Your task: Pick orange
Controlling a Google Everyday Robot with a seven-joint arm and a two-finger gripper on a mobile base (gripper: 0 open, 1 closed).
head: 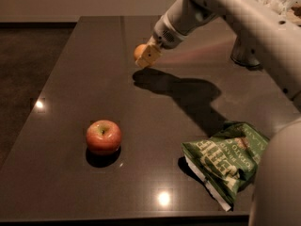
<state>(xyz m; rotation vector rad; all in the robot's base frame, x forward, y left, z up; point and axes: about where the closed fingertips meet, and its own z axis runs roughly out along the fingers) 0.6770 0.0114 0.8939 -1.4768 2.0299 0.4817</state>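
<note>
The orange (138,50) is a small round orange-yellow fruit, partly hidden behind the tan fingers (148,57) of my gripper (144,55). The gripper is shut on the orange and holds it above the dark table (66,79), over its far middle part. Their shadow lies on the table just below and to the right. The white arm reaches in from the upper right.
A red-and-yellow apple (103,136) sits on the table at front left. A green chip bag (226,157) lies at front right. A dark object (244,55) stands at the far right. The robot's white body fills the right edge.
</note>
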